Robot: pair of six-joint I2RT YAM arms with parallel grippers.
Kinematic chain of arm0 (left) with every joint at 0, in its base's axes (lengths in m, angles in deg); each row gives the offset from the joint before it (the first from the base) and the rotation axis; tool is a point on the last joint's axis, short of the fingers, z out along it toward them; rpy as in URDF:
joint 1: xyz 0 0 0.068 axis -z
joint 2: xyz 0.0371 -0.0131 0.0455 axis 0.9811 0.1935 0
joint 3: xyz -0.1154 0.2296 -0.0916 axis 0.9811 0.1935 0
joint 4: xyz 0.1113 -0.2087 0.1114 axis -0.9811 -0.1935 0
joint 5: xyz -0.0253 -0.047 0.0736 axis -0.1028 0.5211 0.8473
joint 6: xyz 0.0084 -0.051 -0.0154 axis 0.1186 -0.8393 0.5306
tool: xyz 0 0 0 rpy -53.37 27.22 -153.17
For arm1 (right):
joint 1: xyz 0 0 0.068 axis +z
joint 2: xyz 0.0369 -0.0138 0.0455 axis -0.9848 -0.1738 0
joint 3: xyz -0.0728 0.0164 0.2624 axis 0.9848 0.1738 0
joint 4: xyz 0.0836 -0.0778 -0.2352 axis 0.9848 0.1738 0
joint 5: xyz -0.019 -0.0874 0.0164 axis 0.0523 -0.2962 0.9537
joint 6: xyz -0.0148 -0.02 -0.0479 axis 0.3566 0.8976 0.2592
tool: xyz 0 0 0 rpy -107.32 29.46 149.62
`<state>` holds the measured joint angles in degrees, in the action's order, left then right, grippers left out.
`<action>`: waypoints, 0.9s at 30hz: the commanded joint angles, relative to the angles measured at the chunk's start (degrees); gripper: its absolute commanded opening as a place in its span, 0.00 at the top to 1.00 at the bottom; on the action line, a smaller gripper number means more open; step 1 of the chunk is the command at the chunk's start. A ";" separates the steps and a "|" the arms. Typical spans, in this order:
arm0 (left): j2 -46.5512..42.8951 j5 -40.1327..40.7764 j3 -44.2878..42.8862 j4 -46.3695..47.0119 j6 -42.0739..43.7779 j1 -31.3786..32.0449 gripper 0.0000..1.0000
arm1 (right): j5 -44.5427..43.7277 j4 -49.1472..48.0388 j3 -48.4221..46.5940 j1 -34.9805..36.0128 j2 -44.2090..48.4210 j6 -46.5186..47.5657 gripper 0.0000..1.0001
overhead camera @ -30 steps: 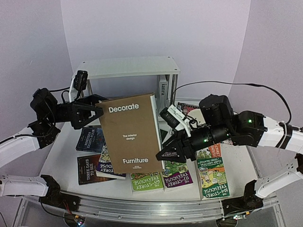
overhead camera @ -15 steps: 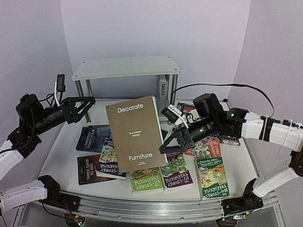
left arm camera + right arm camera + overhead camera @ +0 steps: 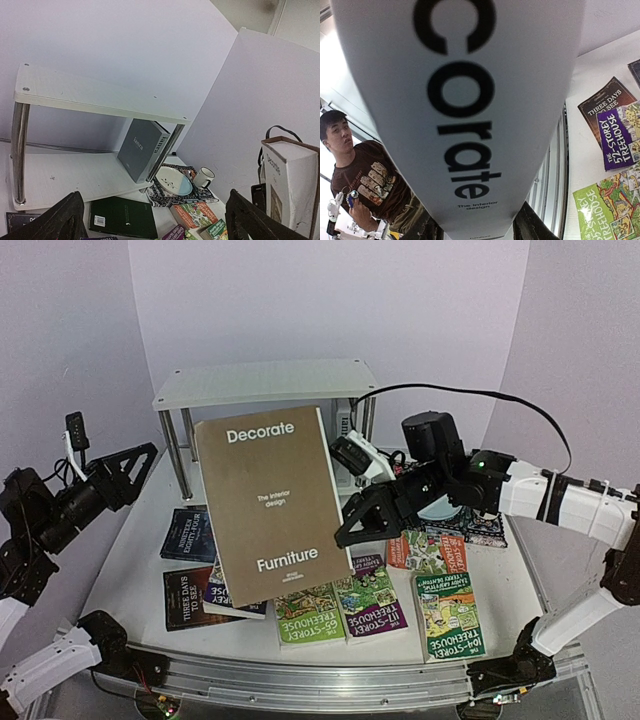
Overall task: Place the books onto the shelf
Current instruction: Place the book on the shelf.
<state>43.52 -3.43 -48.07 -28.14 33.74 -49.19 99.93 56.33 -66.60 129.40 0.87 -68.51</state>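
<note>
Your right claw (image 3: pixel 352 528) is clamped on Decorate (image 3: pixel 268 502), held upright before the shelf (image 3: pixel 262 383); your left claw (image 3: pixel 138 475) gapes empty. Turn it parallel to ianra (image 3: pixel 343 426), then slide it in alongside.

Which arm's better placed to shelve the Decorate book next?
Right. The right end effector grips the Decorate book in front of the shelf; the left end effector is open, empty, off to the side.

My left arm (image 3: pixel 45 520) and right arm (image 3: pixel 565 505) are white shells between black joint housings. At the frame's right a green light (image 3: pixel 479 463) glows, a black cable (image 3: pixel 450 392) looping above. The left pincer (image 3: pixel 135 468) and right pincer (image 3: pixel 355 525) are black, triangular-fingered
</note>
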 commanded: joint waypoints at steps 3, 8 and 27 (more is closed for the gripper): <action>-2.02 1.59 2.63 -2.13 0.43 -0.11 0.00 | 7.08 -2.86 -3.69 -0.27 -0.03 1.06 0.71; -2.41 1.46 3.08 -2.13 0.95 -0.11 0.00 | 4.97 -2.69 -3.57 -0.27 -0.52 1.66 0.69; 1.56 -1.52 1.20 -1.60 1.73 -0.10 0.00 | -26.19 7.85 -2.25 -0.37 -3.40 11.31 0.68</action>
<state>44.37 -3.45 -44.59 -31.08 34.18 -49.19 89.06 59.82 -67.50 129.31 -1.62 -63.01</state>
